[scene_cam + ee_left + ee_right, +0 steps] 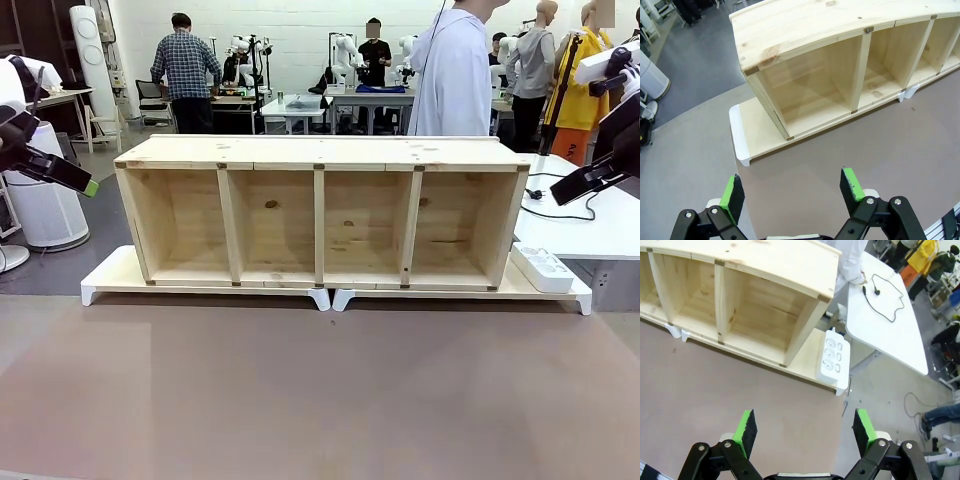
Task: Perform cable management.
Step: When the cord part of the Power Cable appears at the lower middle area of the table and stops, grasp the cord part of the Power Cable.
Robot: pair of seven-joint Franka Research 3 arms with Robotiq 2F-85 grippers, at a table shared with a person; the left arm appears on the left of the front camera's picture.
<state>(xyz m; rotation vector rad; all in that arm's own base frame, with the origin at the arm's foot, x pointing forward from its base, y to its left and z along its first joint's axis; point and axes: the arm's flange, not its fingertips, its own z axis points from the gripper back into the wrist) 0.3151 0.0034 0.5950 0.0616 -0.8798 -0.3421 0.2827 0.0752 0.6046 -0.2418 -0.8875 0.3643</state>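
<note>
Right gripper (pixel 805 426): green pads spread wide, nothing between them, poised high above the brown tabletop (pixel 740 390) off the right end of the wooden shelf (pixel 765 295). Left gripper (pixel 791 189): likewise wide and empty, poised above the tabletop off the shelf's left end. Cable (pixel 878 291): thin black cord with a small plug, lying in a loose loop on the white side table (pixel 890 340) beyond the shelf's right end, well apart from both grippers, near a person in white (pixel 850 260) at the far side. White power strip (pixel 832 356): flat on the pale base board (pixel 807 355), just beside the shelf's right wall, sockets apparently unoccupied. Step in hand, by judgement: the very outset, cord neither lifted nor routed, all four shelf compartments bare. Next move, by judgement: a long reach by the right arm over the side table, or a hand-over from the person; low approach and a tight pinch called for on so thin a cord lying flat. Right wrist view: full loop of cord and the strip's sockets from above. Front view: a short stretch of cord past the right arm, plus both arms' height over the table. Left wrist view: shelf's left end and base-board corner, no cord.
</note>
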